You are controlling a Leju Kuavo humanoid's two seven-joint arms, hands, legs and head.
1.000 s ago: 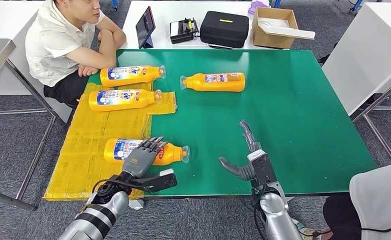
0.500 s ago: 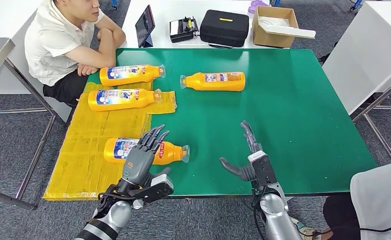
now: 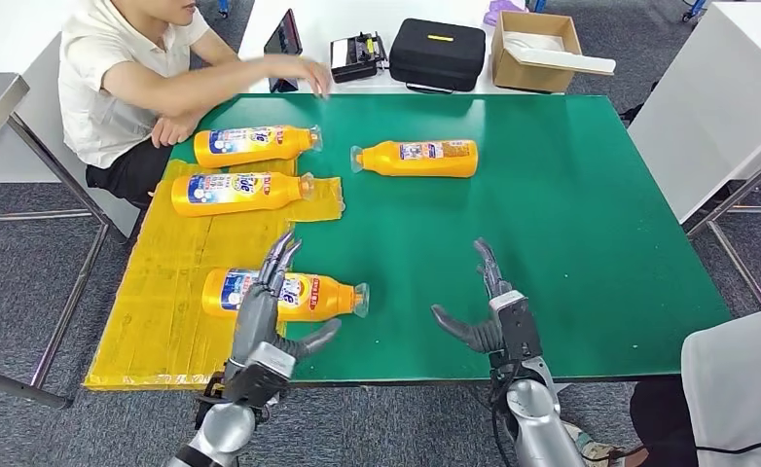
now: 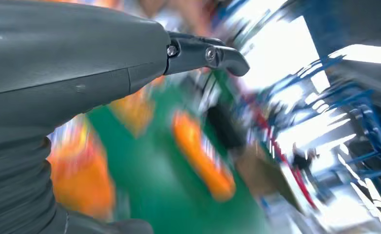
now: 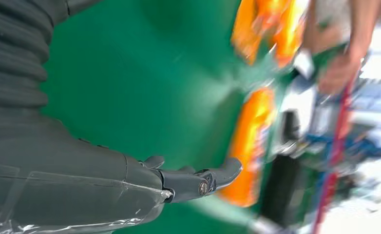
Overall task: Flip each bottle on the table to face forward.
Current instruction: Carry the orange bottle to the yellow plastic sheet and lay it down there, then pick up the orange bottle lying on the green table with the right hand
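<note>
Four orange bottles lay on their sides on the green desk (image 3: 571, 224), every long axis running left to right. The nearest bottle (image 3: 284, 296) rested at the near left, its base on the yellow sheet (image 3: 167, 311) and its cap (image 3: 360, 300) pointing right onto bare green. Two more lay farther back on the left, the middle-left bottle (image 3: 240, 193) on the sheet and the far-left bottle (image 3: 255, 145) just beyond it, both with caps to the right. The fourth, the far-centre bottle (image 3: 418, 159), lay with its cap to the left.

The left hand (image 3: 265, 316) stood released, grasping nothing, fingers (image 3: 277, 255) straight and pointing away from the robot, the thumb spread to the right. In the head view it overlapped the nearest bottle's label end; it hung clear above the bottle, not touching it. The right hand (image 3: 489, 316) was likewise released and empty, fingers apart, over bare green well to the right of that bottle's cap.

So the left hand was plainly the nearer one, and its fingers lay across the bottle's long axis, which would suit closing around the body to roll it. A person (image 3: 124, 88) sat at the far left, one arm reaching over the desk's far edge.
</note>
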